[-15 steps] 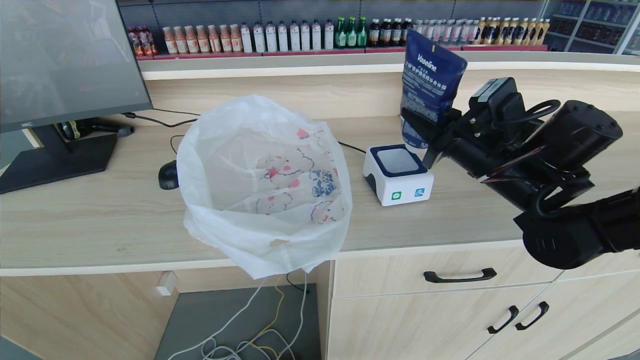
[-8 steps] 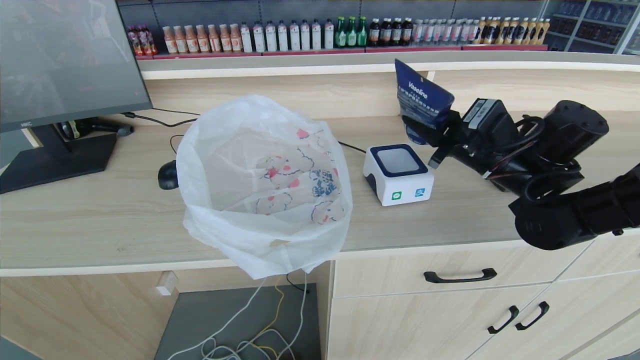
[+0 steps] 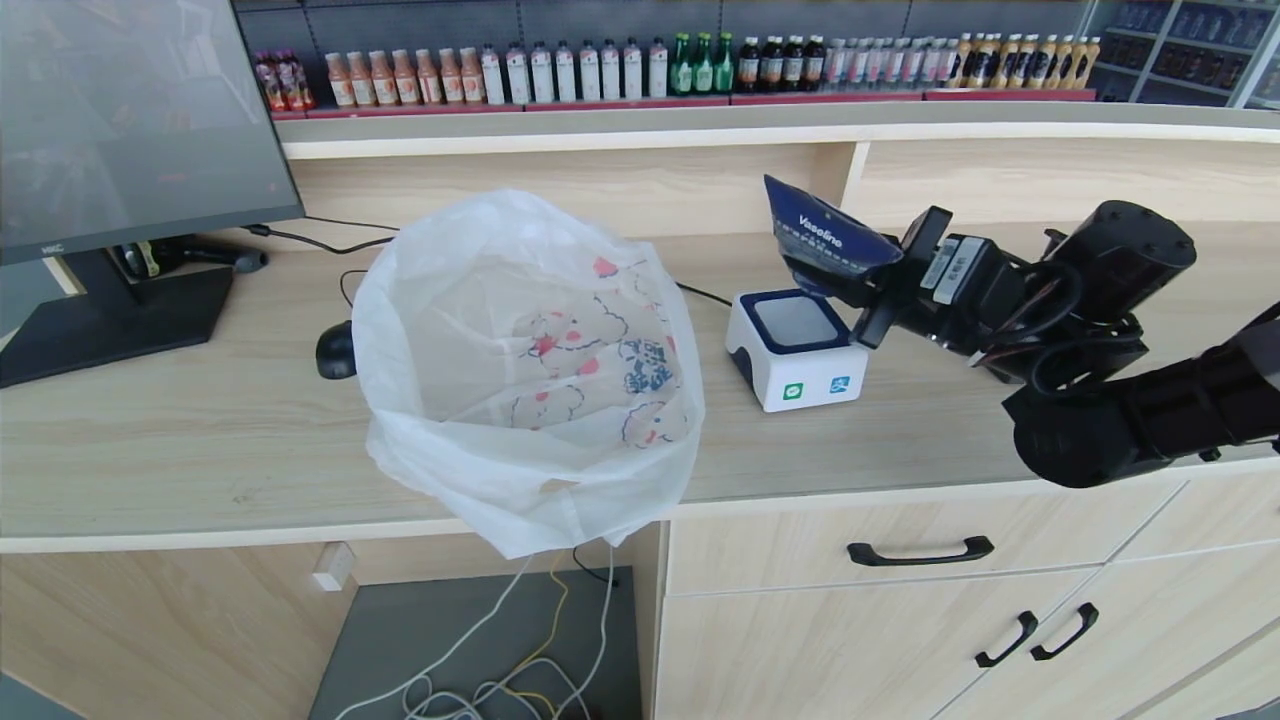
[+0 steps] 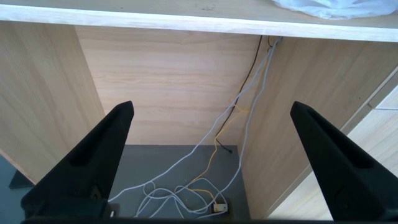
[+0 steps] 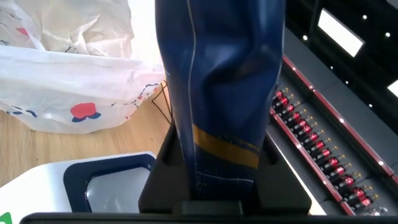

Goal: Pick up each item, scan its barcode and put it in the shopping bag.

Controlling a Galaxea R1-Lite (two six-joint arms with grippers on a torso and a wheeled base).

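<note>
While a second ago the blue pouch (image 3: 822,240) stood upright and high in the right gripper (image 3: 866,292), it has since been swung down and tipped to the left. It now lies almost flat in the air, its top pointing left, just above the far right corner of the white scanner (image 3: 795,352). The gripper's fingers are clamped on the pouch's bottom end, and the pouch does not touch the scanner. The arm has dropped toward the counter (image 3: 200,430) with it. I judge this to be the scanning step: the pouch's underside is being shown to the scanner's window, though I cannot tell whether the barcode faces it. The shopping bag (image 3: 520,370) stands open to the left of the scanner, unmoved, and the pouch has yet to go in. The left gripper (image 4: 211,155) is held in front of the counter's near edge, fingers wide apart, holding nothing.
</note>
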